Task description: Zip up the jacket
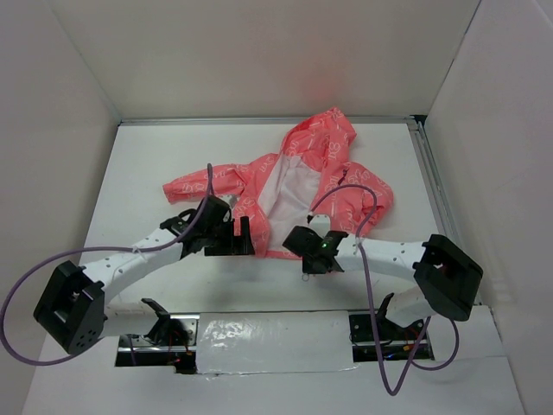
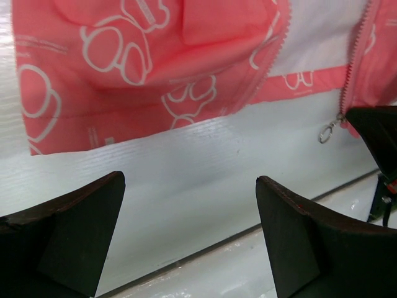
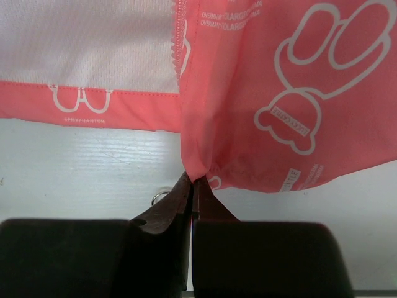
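Jacket (image 1: 302, 173): one, unzipped. Right end effector (image 3: 192, 184) pinches hem; left end effector (image 2: 190, 181) spread.

My right gripper (image 3: 192, 186) hides half of zipper ring (image 3: 159, 196). Hem corner buried in my grip. Top, right edges cut off jacket (image 3: 279, 93). Small lettering (image 3: 73, 116) unreadable.

white arm links (image 1: 130, 259) | black joints (image 1: 73, 303) | black pincer fingers (image 2: 68, 236) | purple cables (image 1: 210, 183) | green LED (image 1: 326, 245)
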Available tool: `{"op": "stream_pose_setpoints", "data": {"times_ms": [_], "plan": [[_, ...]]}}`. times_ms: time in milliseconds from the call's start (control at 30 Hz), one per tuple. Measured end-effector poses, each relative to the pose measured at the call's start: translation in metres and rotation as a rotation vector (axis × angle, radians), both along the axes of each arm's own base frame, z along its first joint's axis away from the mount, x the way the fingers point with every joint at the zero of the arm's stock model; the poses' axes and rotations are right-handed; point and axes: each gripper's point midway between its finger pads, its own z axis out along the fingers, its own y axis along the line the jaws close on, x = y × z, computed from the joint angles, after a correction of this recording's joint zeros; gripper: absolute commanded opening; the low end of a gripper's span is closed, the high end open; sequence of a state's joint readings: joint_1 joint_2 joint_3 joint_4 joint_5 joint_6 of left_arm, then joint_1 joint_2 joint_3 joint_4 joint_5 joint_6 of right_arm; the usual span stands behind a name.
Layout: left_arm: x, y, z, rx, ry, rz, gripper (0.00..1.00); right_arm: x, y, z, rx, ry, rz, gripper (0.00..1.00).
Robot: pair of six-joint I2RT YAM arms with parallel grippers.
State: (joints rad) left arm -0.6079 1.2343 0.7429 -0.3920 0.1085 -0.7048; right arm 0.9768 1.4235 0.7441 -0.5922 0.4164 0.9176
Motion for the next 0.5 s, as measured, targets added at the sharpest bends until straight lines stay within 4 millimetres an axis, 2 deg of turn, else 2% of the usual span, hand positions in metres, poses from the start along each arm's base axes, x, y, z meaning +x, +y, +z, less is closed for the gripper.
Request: {"op": "stream_pose_setpoints", "data": {"times_ms": [100, 267, 367, 500], "plan": [[0.007, 0.004, -0.001, 0.04, -0.009, 0.02, 0.99, 0.002, 0.0, 0.0, 0.008, 0.003, 0.005, 0.0], [0.02, 0.0, 0.008, 0.054, -0.057, -0.003, 0.99, 0.005, 0.0, 0.002, 0.054, -0.012, 0.014, 0.0], [0.028, -0.004, 0.009, 0.061, -0.077, -0.026, 0.98, 0.006, -0.002, 0.01, 0.12, -0.024, 0.017, 0.0], [0.032, -0.009, -0.001, 0.093, -0.07, -0.073, 0.93, 0.013, -0.006, 0.028, 0.236, -0.065, 0.001, 0.0]]}}
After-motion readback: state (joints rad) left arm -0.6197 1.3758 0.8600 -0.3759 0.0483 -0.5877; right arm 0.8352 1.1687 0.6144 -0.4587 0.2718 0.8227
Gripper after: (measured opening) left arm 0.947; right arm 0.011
